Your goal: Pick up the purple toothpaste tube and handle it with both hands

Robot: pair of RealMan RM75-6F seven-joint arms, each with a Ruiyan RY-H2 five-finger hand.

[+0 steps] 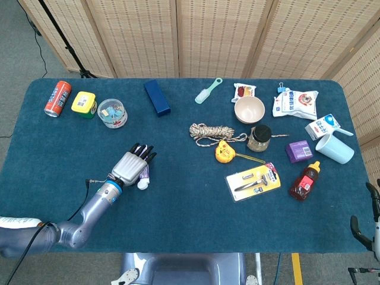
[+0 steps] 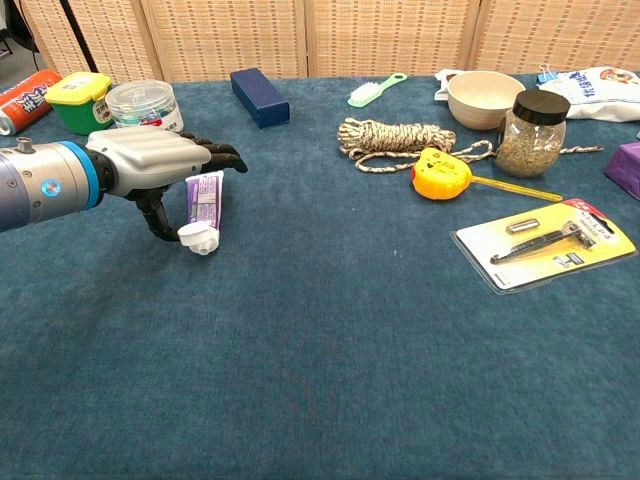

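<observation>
Left hand (image 2: pixel 160 165) spread flat over purple toothpaste tube (image 2: pixel 203 199), grasp unconfirmed; cap at 6 o'clock. Probably light, soft, slippery: best pinched mid-body.

From above, the left robot hand (image 1: pixel 130 168) covers most of the purple toothpaste tube (image 1: pixel 143 176); only its white cap and a strip of purple peek out. From the chest, you cannot tell if the fingers (image 2: pixel 215 153) touch the tube (image 2: pixel 203 200) or just hang over it. The right robot hand (image 1: pixel 367 219) is cut off by the head picture's right edge, so how its fingers lie cannot be told. The red can (image 2: pixel 22 98) and the purple box (image 2: pixel 626 166) are cut off by the chest picture's edges. The words on the snack bag (image 1: pixel 295 104) are too small to read.
</observation>
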